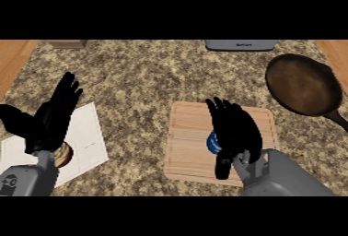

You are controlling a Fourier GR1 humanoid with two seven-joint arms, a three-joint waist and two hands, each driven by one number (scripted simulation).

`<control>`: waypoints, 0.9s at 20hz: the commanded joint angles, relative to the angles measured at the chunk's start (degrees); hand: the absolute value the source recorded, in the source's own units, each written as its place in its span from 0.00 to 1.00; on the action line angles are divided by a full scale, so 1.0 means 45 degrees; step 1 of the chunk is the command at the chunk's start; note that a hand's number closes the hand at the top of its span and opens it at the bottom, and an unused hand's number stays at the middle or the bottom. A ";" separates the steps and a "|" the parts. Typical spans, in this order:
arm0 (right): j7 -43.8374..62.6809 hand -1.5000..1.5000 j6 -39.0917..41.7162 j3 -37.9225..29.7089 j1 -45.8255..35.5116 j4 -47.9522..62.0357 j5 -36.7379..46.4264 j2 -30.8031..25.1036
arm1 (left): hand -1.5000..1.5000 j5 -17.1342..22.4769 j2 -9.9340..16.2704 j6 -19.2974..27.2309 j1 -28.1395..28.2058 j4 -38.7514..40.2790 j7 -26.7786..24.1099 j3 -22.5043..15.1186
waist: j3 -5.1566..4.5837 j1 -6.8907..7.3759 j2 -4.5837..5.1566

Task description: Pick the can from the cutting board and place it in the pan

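Observation:
A light wooden cutting board [187, 138] lies on the granite counter in front of me. On it stands a blue can [212, 143], mostly hidden behind my right hand [234, 131]. That hand hovers over the board with straight fingers pointing away and the thumb hanging down beside the can; it is open and does not hold the can. A dark brown pan [302, 85] lies at the right, its handle pointing to the lower right. My left hand [54, 115] rests open at the left, fingers up.
A white paper sheet [85, 138] lies under the left hand, with a round brown object [65, 156] partly showing on it. A grey appliance [241, 44] sits at the back edge and a small wooden box [68, 44] at the back left.

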 commanded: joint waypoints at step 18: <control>-0.1357 0.00 0.0661 -0.1285 0.1227 0.3212 0.2729 0.1233 | 0.50 -0.0225 -0.0197 -0.0402 0.0374 -0.0750 0.0463 0.0756 | 0.0018 -0.0055 -0.0001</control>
